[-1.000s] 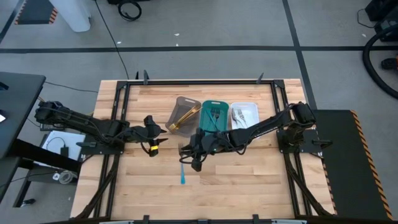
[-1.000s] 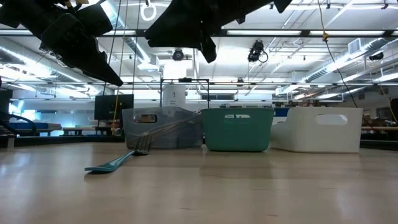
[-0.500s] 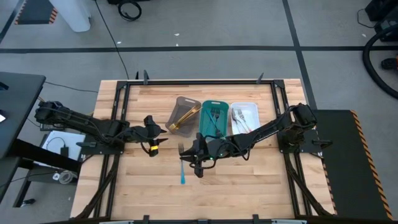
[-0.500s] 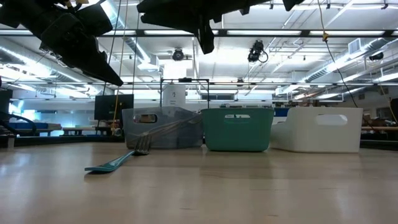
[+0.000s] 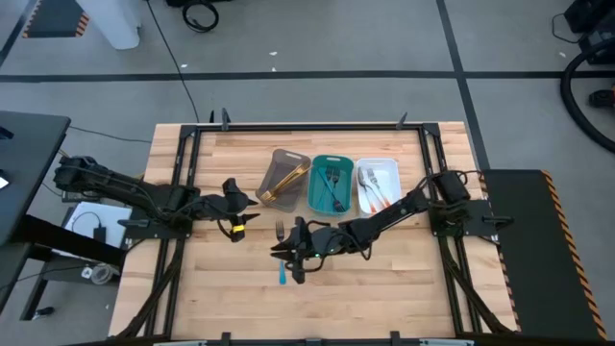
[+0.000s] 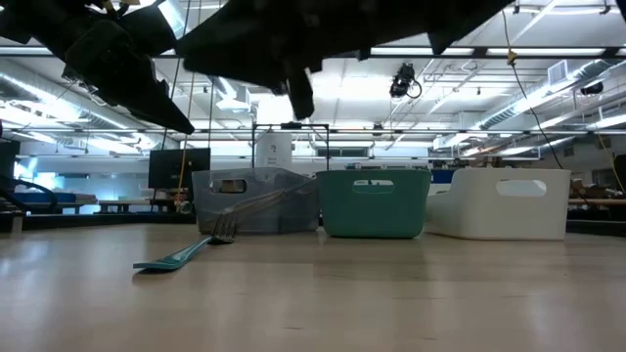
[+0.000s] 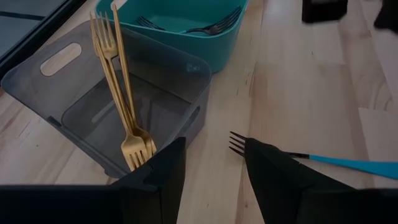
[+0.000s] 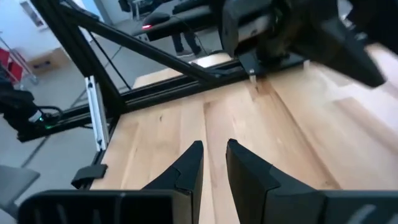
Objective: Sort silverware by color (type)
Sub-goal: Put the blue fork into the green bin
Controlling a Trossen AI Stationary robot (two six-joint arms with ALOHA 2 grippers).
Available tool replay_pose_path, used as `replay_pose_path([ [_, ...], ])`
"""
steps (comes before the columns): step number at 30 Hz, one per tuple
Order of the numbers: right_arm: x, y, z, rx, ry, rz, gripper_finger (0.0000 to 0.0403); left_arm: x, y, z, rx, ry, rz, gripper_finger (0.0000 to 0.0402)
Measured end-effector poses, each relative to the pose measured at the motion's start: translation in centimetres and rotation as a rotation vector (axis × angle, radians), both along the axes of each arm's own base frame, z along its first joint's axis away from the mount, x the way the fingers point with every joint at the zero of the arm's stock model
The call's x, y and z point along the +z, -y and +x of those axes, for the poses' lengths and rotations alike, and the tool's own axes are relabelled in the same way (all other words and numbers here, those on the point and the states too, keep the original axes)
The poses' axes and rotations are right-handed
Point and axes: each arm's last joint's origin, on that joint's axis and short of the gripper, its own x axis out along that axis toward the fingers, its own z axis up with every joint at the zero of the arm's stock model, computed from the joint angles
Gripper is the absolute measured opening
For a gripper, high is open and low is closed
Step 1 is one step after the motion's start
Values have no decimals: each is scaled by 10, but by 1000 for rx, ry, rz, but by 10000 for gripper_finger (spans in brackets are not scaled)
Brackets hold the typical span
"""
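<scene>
We note one blue-handled fork (image 5: 281, 252) with dark tines lying flat on the table (image 5: 384, 288), at six o'clock of the grey-brown tray (image 5: 284, 178). The right gripper (image 5: 294, 261) hovers over it, fingers slightly apart, empty. The left gripper (image 5: 252, 210) waits at nine o'clock, parted, empty.

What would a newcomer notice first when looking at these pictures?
Probably the three trays in a row at the table's far middle: grey-brown tray with gold forks, teal tray, white tray. Next, the lone blue-handled fork on bare wood, with the right gripper above it.
</scene>
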Motion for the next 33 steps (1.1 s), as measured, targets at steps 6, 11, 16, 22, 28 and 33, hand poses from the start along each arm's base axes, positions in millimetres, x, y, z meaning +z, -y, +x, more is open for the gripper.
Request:
replay_pose_path([
  [6, -16, -4, 15, -11, -26, 24, 78, 0, 0, 0, 0, -2, 0, 172],
  [11, -24, -6, 26, -48, -105, -2, 78, 0, 0, 0, 0, -2, 0, 172],
  [16, -25, -9, 35, -123, -239, -74, 78, 0, 0, 0, 0, -1, 0, 172],
  [22, -21, -7, 35, -217, -309, -69, 78, 0, 0, 0, -1, -2, 0, 172],
  [28, -33, -9, 38, -224, -322, -44, 78, 0, 0, 0, -1, 1, 0, 172],
  [33, -43, -11, 40, -233, -327, -24, 78, 0, 0, 0, -1, 3, -1, 172],
])
